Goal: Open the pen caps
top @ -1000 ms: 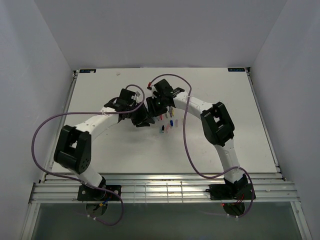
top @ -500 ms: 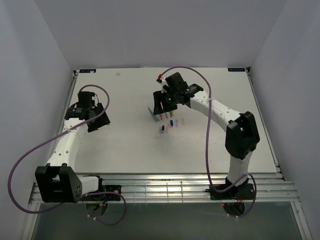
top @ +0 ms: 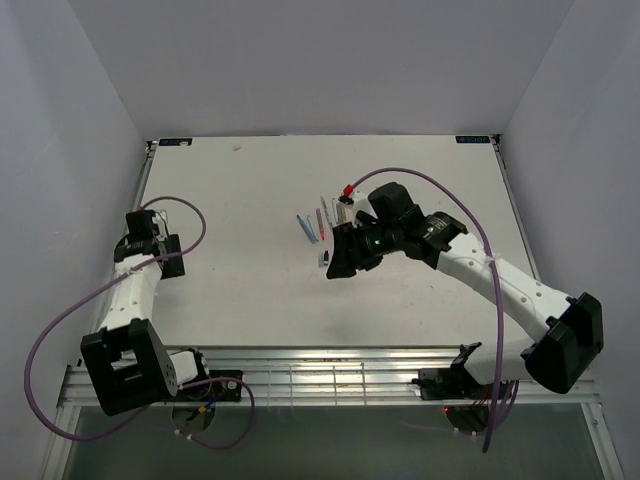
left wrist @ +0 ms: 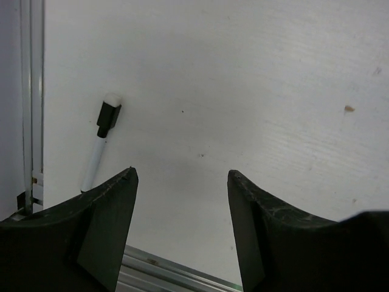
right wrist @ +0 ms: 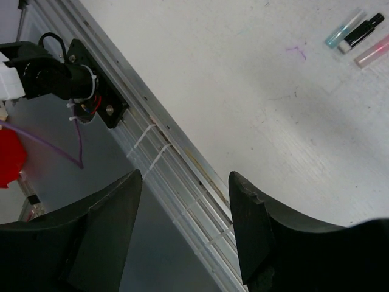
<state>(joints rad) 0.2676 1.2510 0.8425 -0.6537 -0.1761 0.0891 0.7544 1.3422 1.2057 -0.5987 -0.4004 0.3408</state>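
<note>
My left gripper (left wrist: 182, 176) hovers, jaws apart and empty, over a white pen (left wrist: 95, 157) at the left edge of the tabletop (left wrist: 255, 85); its dark cap (left wrist: 108, 117) looks unopened. Mid-table lie bare pens (top: 306, 228). My right gripper (right wrist: 185, 176), jaws apart and empty, has loose caps (right wrist: 363, 29) nearby, so I judge the task mostly done.

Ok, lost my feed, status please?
Left gripper open, empty. Right gripper open, empty. Thin coloured plastic pens lie mid-table, ungripped. Nothing blocking seen.
</note>
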